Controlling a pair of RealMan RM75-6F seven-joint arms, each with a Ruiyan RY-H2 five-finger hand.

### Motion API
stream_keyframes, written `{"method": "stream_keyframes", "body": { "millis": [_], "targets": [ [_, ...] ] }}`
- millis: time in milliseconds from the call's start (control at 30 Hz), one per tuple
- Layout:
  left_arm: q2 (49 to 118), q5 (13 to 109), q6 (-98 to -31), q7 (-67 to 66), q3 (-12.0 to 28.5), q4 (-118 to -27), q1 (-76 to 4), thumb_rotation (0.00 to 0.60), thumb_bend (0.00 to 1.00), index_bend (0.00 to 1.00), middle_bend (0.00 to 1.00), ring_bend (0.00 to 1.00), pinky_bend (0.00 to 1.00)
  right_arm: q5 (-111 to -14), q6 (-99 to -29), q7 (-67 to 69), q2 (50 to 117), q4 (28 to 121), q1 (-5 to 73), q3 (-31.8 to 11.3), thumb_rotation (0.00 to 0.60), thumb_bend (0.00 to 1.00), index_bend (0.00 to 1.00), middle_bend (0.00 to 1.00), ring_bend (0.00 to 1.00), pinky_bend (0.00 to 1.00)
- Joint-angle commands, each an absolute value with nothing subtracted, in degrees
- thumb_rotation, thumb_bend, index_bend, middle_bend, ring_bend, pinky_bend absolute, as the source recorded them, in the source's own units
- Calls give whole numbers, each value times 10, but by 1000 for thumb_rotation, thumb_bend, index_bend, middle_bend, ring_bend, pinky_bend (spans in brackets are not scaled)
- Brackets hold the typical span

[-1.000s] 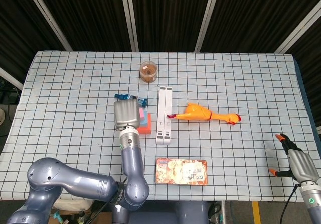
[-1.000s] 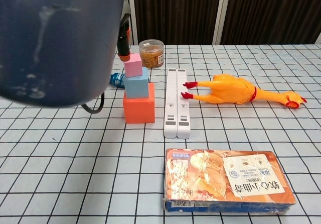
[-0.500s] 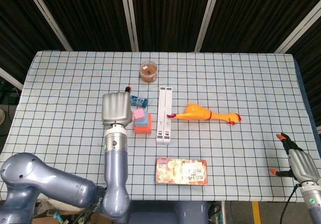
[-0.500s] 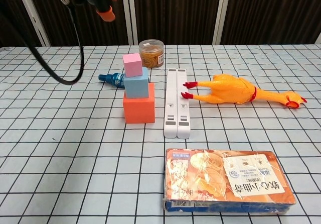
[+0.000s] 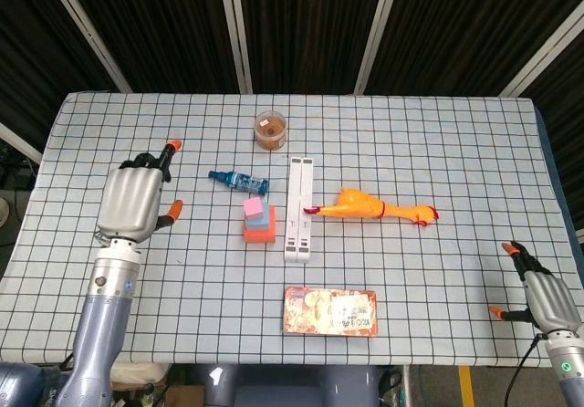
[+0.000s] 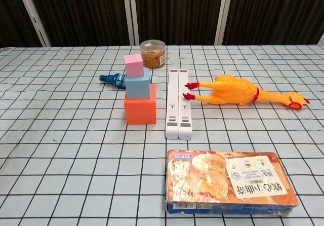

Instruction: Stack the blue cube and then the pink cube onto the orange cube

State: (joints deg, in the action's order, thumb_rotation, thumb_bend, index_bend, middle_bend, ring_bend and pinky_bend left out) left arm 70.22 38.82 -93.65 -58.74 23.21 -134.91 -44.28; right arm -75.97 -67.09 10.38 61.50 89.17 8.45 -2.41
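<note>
Stack: pink cube (image 6: 133,65) seen on blue cube (image 6: 138,86) on orange cube (image 6: 139,110), frame centre; judged complete
Left hand (image 5: 135,203): released, empty, left of frame
Right hand (image 5: 546,299): fingers spread, nothing held, lower right
Next: no further stacking judged needed

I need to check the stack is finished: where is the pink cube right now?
In the chest view the pink cube sits on top of the blue cube, which rests on the orange cube, just left of the white bar.

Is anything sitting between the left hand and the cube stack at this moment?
Nothing visible does. The left hand is empty, off to the left of the stack, with bare table between them. The pink cube sits on the blue cube, which sits on the orange cube. The small bottle lies behind the stack.
</note>
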Motion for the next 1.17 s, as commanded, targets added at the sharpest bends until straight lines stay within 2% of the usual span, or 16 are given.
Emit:
{"method": "stream_keyframes", "body": {
  "millis": [33, 133, 233, 367, 467, 600, 933, 1167],
  "targets": [
    [560, 703, -856, -337, 20, -1285, -239, 600, 294, 82, 275, 102, 149, -759, -675, 101, 614, 894, 83, -25, 600, 41, 81, 46, 146, 253],
    [568, 771, -855, -211, -16, -1189, -197, 600, 282, 56, 210, 49, 80, -758, -681, 98, 615, 895, 81, -27, 600, 41, 81, 46, 146, 253],
    [596, 810, -868, -130, -31, -1098, -170, 600, 269, 48, 169, 21, 47, -757, -689, 92, 616, 894, 78, -29, 600, 41, 81, 46, 146, 253],
    [645, 811, -897, -105, -29, -1011, -139, 600, 269, 47, 137, 2, 25, -755, -702, 81, 617, 894, 74, -32, 600, 41, 81, 46, 146, 253],
    [671, 792, -890, -112, -26, -970, -129, 600, 269, 19, 106, 2, 19, -755, -711, 70, 619, 896, 72, -33, 600, 41, 81, 46, 146, 253],
    [666, 742, -852, -140, -20, -981, -127, 600, 268, 0, 86, 0, 19, -765, -745, 63, 635, 885, 67, -43, 600, 41, 65, 46, 146, 253],
    [656, 773, -847, -109, -17, -973, -112, 600, 269, 0, 93, 0, 19, -812, -795, 73, 658, 849, 61, -44, 600, 41, 58, 46, 146, 252],
    [655, 771, -819, -113, -11, -977, -115, 600, 268, 0, 98, 0, 19, -837, -816, 69, 665, 830, 59, -42, 600, 42, 58, 46, 146, 248]
  ]
}}
